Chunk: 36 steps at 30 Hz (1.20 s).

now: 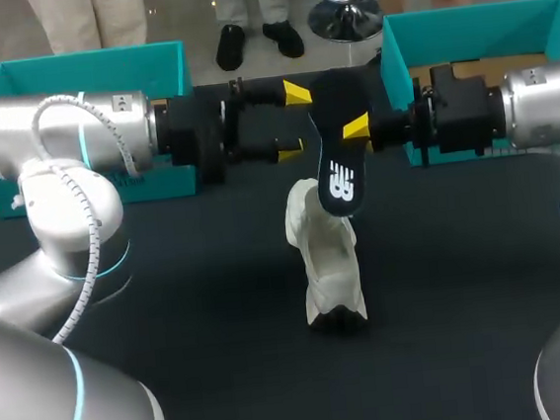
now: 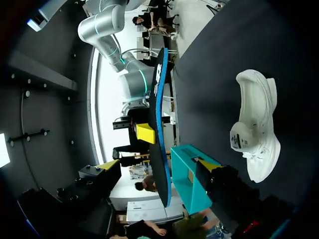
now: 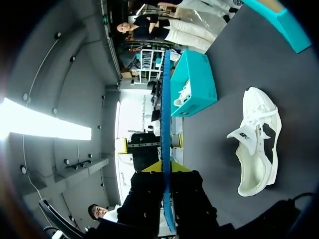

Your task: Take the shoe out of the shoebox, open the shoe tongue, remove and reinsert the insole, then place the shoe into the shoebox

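The right jaws grip a black insole (image 1: 339,155) above a white shoe (image 1: 327,265) on the bench (image 1: 220,305); the left jaws stand open beside the insole.

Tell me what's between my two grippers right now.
The black insole, hanging above the white shoe. The right gripper is shut on it; the left gripper stands open, facing it. The head view shows this.

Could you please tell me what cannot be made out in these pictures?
Head view: the right tool's far finger, hidden behind the insole.
Head view: the shoe's far end, behind the insole's tip.
Head view: the right shoebox's contents, blocked by the right arm.
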### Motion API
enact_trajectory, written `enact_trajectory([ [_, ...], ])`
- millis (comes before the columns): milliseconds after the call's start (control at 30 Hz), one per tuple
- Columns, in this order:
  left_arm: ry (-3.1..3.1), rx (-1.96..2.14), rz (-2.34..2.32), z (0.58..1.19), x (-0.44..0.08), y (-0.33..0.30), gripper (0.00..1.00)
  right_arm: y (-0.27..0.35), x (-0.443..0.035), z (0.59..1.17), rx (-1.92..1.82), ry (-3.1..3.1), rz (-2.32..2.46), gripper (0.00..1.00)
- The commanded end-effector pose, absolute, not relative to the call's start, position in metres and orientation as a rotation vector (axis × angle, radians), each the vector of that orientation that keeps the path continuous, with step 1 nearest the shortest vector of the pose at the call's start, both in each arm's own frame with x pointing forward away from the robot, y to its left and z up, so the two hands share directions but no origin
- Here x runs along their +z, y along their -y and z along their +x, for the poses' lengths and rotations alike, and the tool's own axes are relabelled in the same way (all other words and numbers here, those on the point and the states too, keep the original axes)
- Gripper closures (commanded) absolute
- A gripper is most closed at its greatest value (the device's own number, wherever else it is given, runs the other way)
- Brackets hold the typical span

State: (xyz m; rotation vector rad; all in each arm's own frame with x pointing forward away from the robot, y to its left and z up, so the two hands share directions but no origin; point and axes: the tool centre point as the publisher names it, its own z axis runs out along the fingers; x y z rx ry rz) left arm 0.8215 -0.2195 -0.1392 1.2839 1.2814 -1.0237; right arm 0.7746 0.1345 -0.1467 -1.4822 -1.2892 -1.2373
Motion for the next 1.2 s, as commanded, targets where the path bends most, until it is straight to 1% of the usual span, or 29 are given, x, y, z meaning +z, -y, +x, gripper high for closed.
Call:
enact_trajectory([
  [33,-1.25,-1.04,1.253,0.825,-0.144,0.229,0.0,-0.143,-0.147,0.776,-1.229,1.293,-1.482,1.0],
  [133,-1.236,-1.067,1.236,0.827,-0.142,0.234,0.0,-0.146,-0.148,0.776,-1.225,1.291,-1.475,1.0],
  [167,-1.232,-1.072,1.236,0.827,-0.141,0.235,0.09,-0.148,-0.148,0.776,-1.222,1.29,-1.471,1.0],
  [267,-1.225,-1.091,1.229,0.827,-0.14,0.241,0.15,-0.153,-0.149,0.776,-1.213,1.291,-1.46,1.0],
  [300,-1.225,-1.093,1.229,0.827,-0.14,0.242,0.2,-0.153,-0.15,0.776,-1.213,1.291,-1.459,1.0],
  [333,-1.223,-1.094,1.229,0.827,-0.14,0.244,0.3,-0.153,-0.15,0.776,-1.212,1.29,-1.458,1.0],
  [367,-1.222,-1.095,1.227,0.827,-0.14,0.245,0.33,-0.153,-0.15,0.776,-1.212,1.289,-1.458,1.0],
  [433,-1.222,-1.099,1.224,0.826,-0.141,0.246,0.51,-0.155,-0.149,0.775,-1.212,1.289,-1.455,1.0],
  [533,-1.222,-1.104,1.221,0.825,-0.142,0.249,0.53,-0.156,-0.149,0.774,-1.209,1.291,-1.451,1.0],
  [600,-1.223,-1.105,1.219,0.825,-0.143,0.25,0.57,-0.156,-0.148,0.773,-1.208,1.292,-1.451,1.0],
  [633,-1.225,-1.106,1.218,0.825,-0.143,0.25,0.57,-0.156,-0.148,0.773,-1.208,1.291,-1.451,1.0],
  [700,-1.224,-1.107,1.217,0.824,-0.144,0.25,0.62,-0.155,-0.148,0.772,-1.21,1.289,-1.453,1.0],
  [733,-1.225,-1.108,1.217,0.824,-0.144,0.249,0.62,-0.155,-0.149,0.772,-1.211,1.288,-1.454,1.0],
  [767,-1.224,-1.109,1.217,0.824,-0.145,0.249,0.64,-0.155,-0.149,0.772,-1.212,1.288,-1.455,1.0],
  [800,-1.222,-1.111,1.215,0.823,-0.145,0.248,0.69,-0.154,-0.149,0.771,-1.215,1.285,-1.456,1.0],
  [933,-1.225,-1.114,1.217,0.821,-0.146,0.247,0.67,-0.153,-0.15,0.772,-1.218,1.282,-1.461,1.0],
  [1000,-1.226,-1.115,1.217,0.821,-0.146,0.247,0.68,-0.152,-0.15,0.772,-1.219,1.28,-1.463,1.0],
  [1067,-1.228,-1.114,1.218,0.821,-0.147,0.247,0.72,-0.152,-0.15,0.772,-1.219,1.28,-1.463,1.0],
  [1100,-1.229,-1.114,1.218,0.821,-0.147,0.247,0.78,-0.152,-0.15,0.772,-1.218,1.281,-1.462,1.0],
  [1133,-1.23,-1.114,1.219,0.82,-0.148,0.247,0.93,-0.152,-0.15,0.772,-1.217,1.281,-1.462,1.0],
  [1167,-1.229,-1.115,1.218,0.82,-0.148,0.247,1.0,-0.152,-0.15,0.771,-1.218,1.281,-1.461,1.0],
  [1200,-1.233,-1.119,1.221,0.819,-0.149,0.247,1.0,-0.152,-0.15,0.771,-1.218,1.281,-1.461,1.0],
])
